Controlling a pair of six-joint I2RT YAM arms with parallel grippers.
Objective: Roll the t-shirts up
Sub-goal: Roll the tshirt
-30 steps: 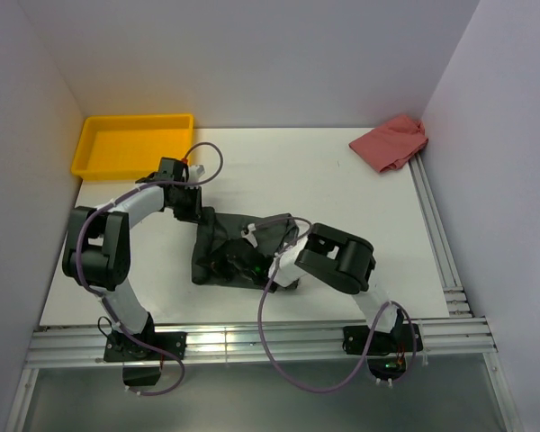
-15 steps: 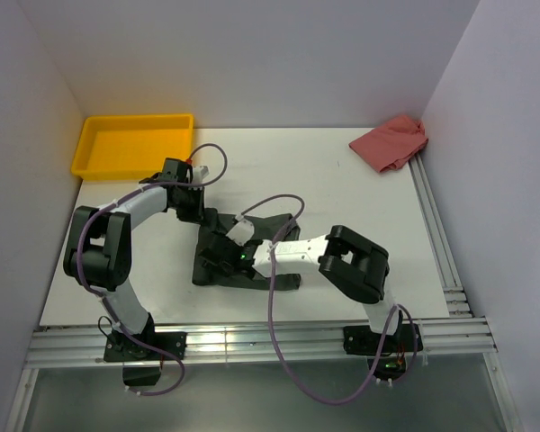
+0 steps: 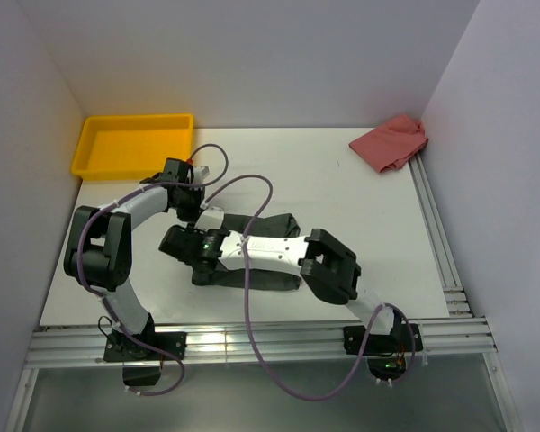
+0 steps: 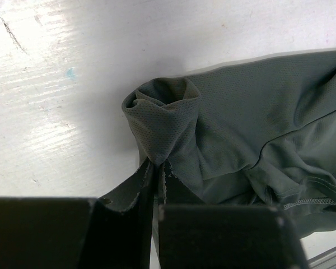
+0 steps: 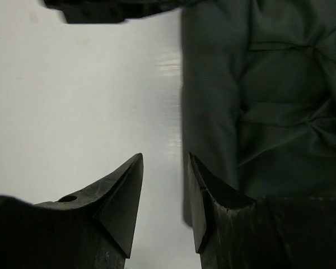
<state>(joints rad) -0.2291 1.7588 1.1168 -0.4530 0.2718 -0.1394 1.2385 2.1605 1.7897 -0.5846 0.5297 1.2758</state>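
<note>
A dark charcoal-grey t-shirt [image 3: 261,277] lies crumpled in the middle of the white table. My left gripper [image 3: 193,209] is at its far left corner. In the left wrist view that gripper [image 4: 158,166] is shut on a bunched corner of the t-shirt [image 4: 257,123], which stands up in a small cone. My right arm reaches leftward over the cloth, and its gripper [image 3: 171,241] is at the shirt's left edge. In the right wrist view its fingers [image 5: 165,162] are open over bare table, holding nothing, with the t-shirt [image 5: 269,112] just to their right.
A yellow tray [image 3: 130,144] stands at the back left. A pink-red cloth [image 3: 391,142] lies at the back right corner. Aluminium rails run along the right side [image 3: 441,243] and the near edge [image 3: 252,342]. Walls close in on three sides.
My right arm has swung left across the shirt and its gripper has opened. My left gripper has closed on the shirt's corner and stayed in place.
</note>
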